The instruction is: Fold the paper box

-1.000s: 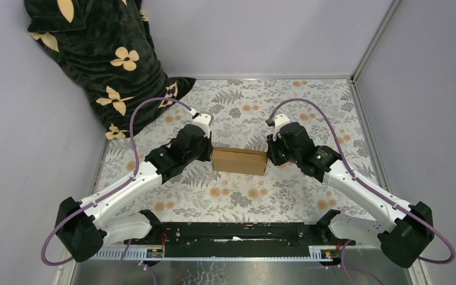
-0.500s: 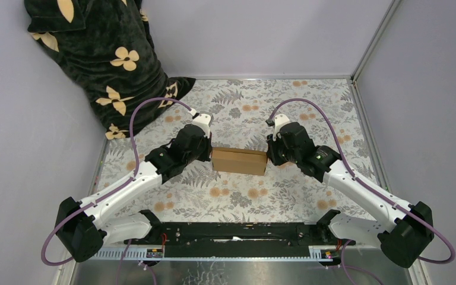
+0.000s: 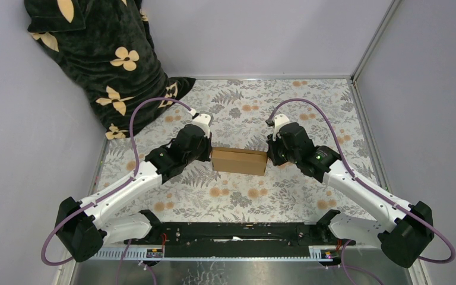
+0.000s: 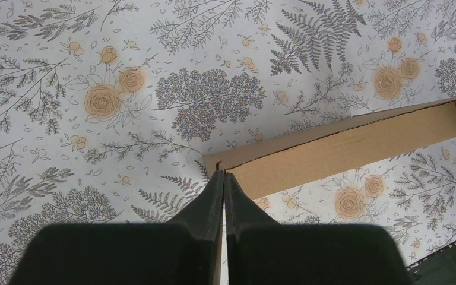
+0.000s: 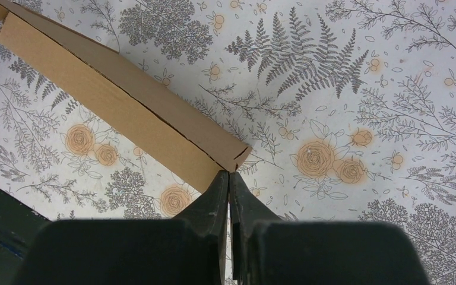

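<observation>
Paper box (image 3: 239, 161) sits mid-table on the floral tablecloth (image 3: 243, 199), already a shallow closed rectangle, long axis left-right, one arm at each end. Left gripper (image 4: 223, 173): fingers pressed together, nothing visibly carried, tips touching the box's left end corner. Right gripper (image 5: 230, 173): fingers closed to a hairline slit, tips at the right end corner. Neither wrist view shows whether a thin cardboard edge is nipped between the tips, so cannot tell. From the right wrist a dark seam runs along the box's long side and the corner gapes a little — the lid looks not fully seated (judgement). Risks from here: the two ends get pushed unevenly and the box, being light, skids or twists on the cloth instead of closing. Narrow tips on a corner can dent or crush the corrugated wall. If an edge is in fact pinched, pulling back drags the box or peels the end flap open. Too little downward hold and the lid springs up — the tuck comes undone. The dark flower-print fabric (image 3: 107, 59) is well apart in the far left corner, no threat.
</observation>
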`<action>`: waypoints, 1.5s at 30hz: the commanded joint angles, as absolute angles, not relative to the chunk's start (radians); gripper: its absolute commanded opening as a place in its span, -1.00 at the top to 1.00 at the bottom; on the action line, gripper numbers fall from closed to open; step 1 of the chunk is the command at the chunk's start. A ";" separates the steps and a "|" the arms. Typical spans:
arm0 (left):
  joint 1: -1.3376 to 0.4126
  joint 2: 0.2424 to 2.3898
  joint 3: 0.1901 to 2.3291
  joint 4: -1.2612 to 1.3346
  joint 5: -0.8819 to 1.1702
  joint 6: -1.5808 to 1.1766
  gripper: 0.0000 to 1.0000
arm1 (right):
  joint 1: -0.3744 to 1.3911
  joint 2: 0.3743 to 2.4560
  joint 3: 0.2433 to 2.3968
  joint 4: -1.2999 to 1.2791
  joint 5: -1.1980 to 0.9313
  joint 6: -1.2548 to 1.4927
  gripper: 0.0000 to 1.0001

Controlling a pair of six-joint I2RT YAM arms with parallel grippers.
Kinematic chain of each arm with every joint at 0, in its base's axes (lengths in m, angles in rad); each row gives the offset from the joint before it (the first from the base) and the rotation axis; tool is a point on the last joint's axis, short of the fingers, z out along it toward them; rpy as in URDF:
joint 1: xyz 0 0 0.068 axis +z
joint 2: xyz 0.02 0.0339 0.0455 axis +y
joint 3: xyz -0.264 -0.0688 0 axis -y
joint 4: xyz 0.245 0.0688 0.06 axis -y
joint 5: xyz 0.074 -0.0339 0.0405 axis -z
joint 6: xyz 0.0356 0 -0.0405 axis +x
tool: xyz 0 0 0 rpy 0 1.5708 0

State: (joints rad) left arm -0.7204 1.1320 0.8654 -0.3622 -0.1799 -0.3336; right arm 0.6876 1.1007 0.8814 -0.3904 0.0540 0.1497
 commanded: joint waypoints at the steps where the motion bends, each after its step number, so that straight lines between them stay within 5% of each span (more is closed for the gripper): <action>1: -0.729 1.141 0.885 -0.383 -0.177 -0.351 0.90 | 0.701 1.106 0.907 -0.388 0.081 0.142 0.92; 45: -0.759 1.229 0.987 -0.491 -0.199 -0.551 0.91 | 0.713 1.218 1.057 -0.580 0.187 0.436 1.00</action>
